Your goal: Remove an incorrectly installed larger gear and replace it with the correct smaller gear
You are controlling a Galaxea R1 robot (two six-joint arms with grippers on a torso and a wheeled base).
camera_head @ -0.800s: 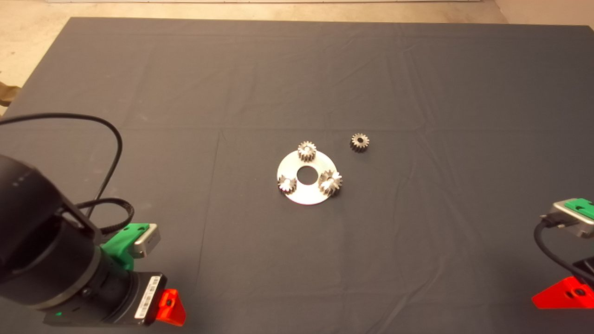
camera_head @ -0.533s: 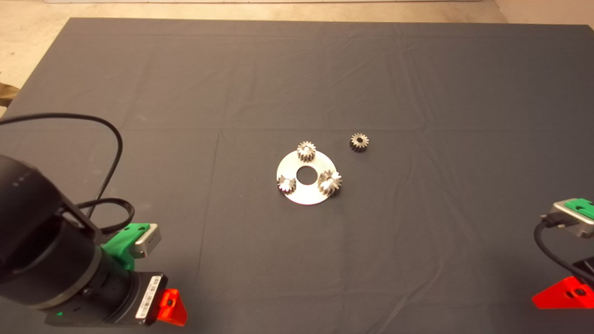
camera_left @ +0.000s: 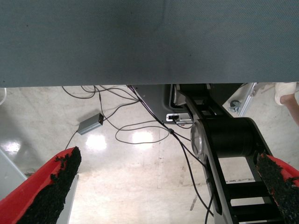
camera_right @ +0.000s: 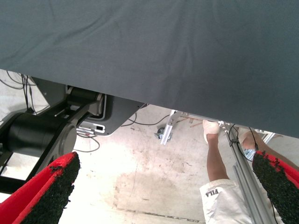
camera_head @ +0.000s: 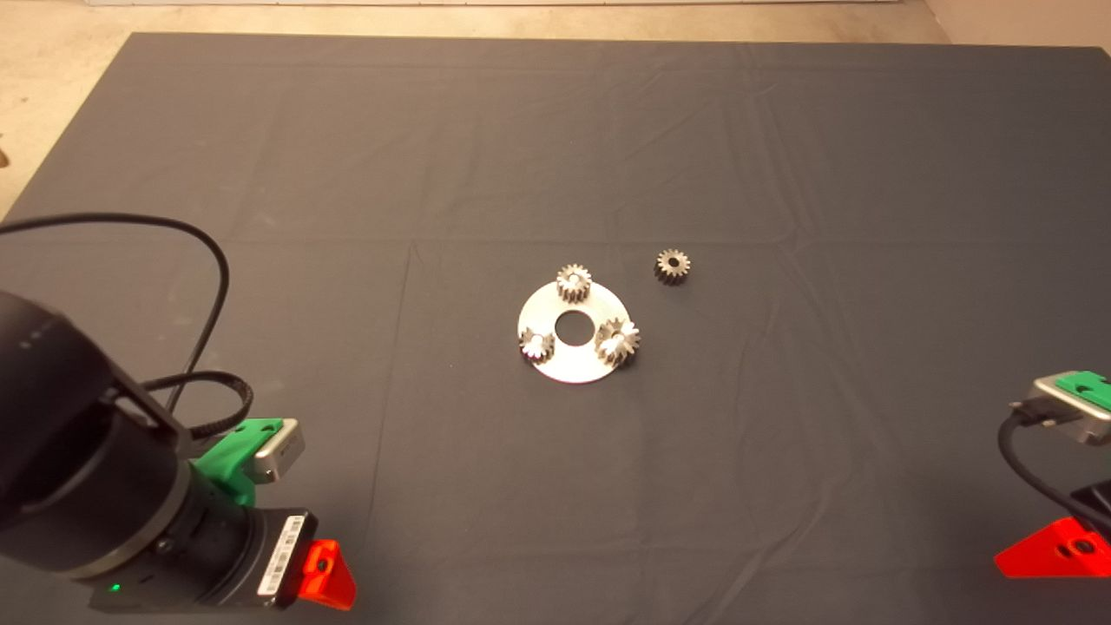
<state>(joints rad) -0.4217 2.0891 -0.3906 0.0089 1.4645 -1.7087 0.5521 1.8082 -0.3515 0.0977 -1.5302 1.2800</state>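
- Left gripper (camera_left: 159, 186): fingers spread wide, holding nothing, parked at the mat's (camera_head: 781, 130) near-left corner; the head view cuts it off.
- Right gripper (camera_right: 163, 186): likewise spread and unloaded, at the near-right edge, mostly out of view.
- Larger gear (camera_head: 618, 340): seated on the round metal plate (camera_head: 573, 369), mid-mat.
- Smaller gear (camera_head: 672, 265): on the mat near the plate, apart from it.
- A person's leg (camera_right: 216, 158) shows beyond the mat.

Left arm (camera_head: 78, 486) enters at the lower left corner, black wrist angled down toward the worktop edge, cable looped above it. Left pincer (camera_left: 163, 186) sits just ahead of that wrist, red fingers (camera_left: 46, 191) spread wide, nothing between the pads. Right pincer (camera_right: 163, 191) parked at the lower right edge, only a red finger (camera_head: 1055, 551) and the green mount behind it showing from above; fingers (camera_right: 44, 193) also wide apart, pads empty.
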